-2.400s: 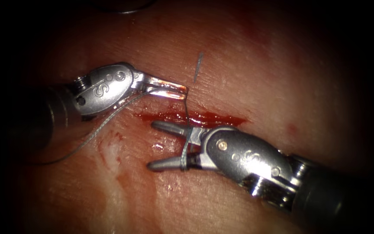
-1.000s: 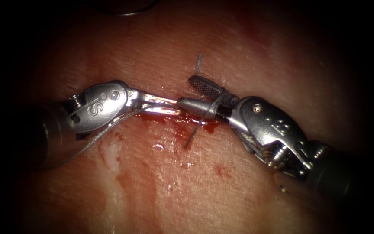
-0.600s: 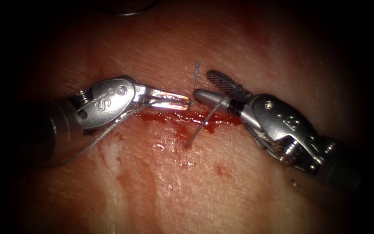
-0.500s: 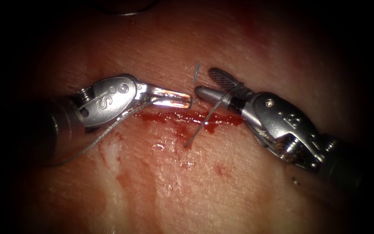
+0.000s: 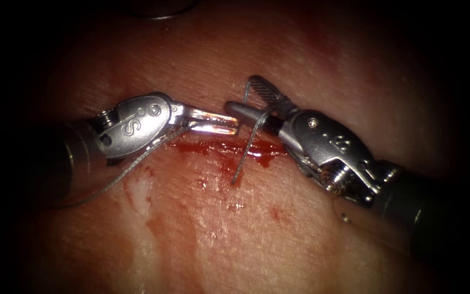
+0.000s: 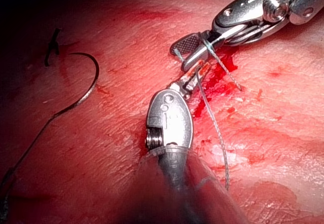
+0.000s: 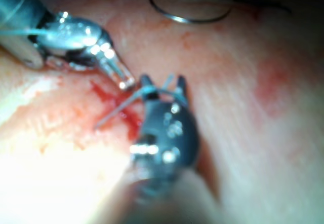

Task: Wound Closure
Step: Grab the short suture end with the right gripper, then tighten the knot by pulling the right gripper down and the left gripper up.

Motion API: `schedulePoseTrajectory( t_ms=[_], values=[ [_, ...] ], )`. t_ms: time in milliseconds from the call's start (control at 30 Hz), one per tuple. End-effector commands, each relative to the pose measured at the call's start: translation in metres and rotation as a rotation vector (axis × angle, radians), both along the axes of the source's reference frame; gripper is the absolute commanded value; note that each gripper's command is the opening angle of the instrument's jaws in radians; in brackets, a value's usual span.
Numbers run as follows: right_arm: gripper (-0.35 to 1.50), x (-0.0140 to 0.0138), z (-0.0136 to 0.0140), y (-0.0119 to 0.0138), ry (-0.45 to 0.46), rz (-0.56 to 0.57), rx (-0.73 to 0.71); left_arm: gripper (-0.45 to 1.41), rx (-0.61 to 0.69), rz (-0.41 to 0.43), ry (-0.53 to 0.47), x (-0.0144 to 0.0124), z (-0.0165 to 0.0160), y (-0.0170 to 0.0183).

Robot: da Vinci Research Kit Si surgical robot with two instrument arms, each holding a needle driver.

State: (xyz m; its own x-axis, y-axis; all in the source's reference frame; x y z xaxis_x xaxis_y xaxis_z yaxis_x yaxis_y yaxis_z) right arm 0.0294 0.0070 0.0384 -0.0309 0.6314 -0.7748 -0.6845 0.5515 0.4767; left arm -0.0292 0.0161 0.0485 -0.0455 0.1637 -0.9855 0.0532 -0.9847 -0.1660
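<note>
The right tool point(image 5: 248, 99) has its two jaws apart, and a loop of thread point(image 5: 252, 133) is wound around them near their base; it grasps nothing between the jaws. From this loop the thread goes down across the cut point(image 5: 229, 147) and enters the tissue point(image 5: 202, 239) on the near side of it. A short free end of thread stands up just beside the far jaw.

The left tool point(image 5: 229, 121) has its jaws closed on the thread, at the tips. Its tips are just beside the near jaw of the right tool, over the left part of the cut. From these jaws a long strand runs back along the tool and away to the left over the tissue.

Red fluid point(image 5: 221, 149) lies in the cut and spreads a little on the near side.

The needle point(image 6: 83, 84) lies free on the tissue, well apart from both tools, on the far side of the cut. It is not in the tissue, and no tool holds it.
</note>
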Motion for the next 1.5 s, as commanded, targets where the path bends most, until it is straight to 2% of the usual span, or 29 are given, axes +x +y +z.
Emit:
schedulePoseTrajectory(
  t_ms=[33,133,233,267,300,333,500,567,700,867,1000,1167,1500],
  values=[
    [0.62,0.0013,0.0002,0.0008,0.001,-0.008,0.0,-0.45,-0.004,0.0,-0.002,-0.0004,0.0005,0.0005],
    [0.62,0.0022,0.0003,0.0009,-0.014,-0.013,0.012,-0.45,-0.004,0.0,-0.001,-0.0004,0.0003,0.0003],
    [0.37,0.0021,0.0006,0.0006,-0.043,-0.033,0.037,-0.45,-0.003,0.0,-0.002,-0.0003,0.0001,0.0002],
    [0.05,0.0017,0.0007,0.0002,-0.063,-0.043,0.051,-0.45,-0.002,0.0,-0.002,-0.0003,0.0001,0.0002],
    [-0.35,0.0013,0.0008,0.0,-0.073,-0.053,0.061,-0.45,-0.002,0.001,-0.002,-0.0002,0.0,0.0002],
    [-0.35,0.0003,0.0011,-0.0004,-0.092,-0.042,0.068,-0.45,-0.001,0.002,-0.003,-0.0001,-0.0001,0.0002],
    [-0.35,-0.0008,0.0009,-0.0004,-0.116,-0.019,0.084,-0.45,0.0,0.001,-0.003,-0.0001,-0.0002,0.0003],
    [-0.35,-0.0006,0.0005,-0.0004,-0.117,-0.005,0.086,-0.45,0.0,0.001,-0.003,-0.0001,-0.0002,0.0002],
    [-0.35,0.0003,-0.0011,-0.0005,-0.057,-0.048,0.091,-0.45,0.001,0.002,-0.004,0.0,-0.0002,0.0005],
    [-0.35,0.0012,-0.0035,-0.0016,-0.062,-0.084,0.046,-0.45,0.005,-0.02,0.016,0.0008,-0.0001,0.0014],
    [-0.35,0.0014,-0.0045,-0.0029,-0.063,-0.111,0.028,-0.45,0.02,-0.043,0.038,0.0019,0.0003,0.0027],
    [-0.35,0.0014,-0.0041,-0.004,-0.056,-0.138,0.018,-0.45,0.038,-0.071,0.062,0.0027,0.0009,0.0053],
    [-0.35,0.0017,-0.0042,-0.0061,-0.061,-0.195,0.038,-0.45,0.059,-0.107,0.087,0.0015,0.0019,0.0101]
  ],
)
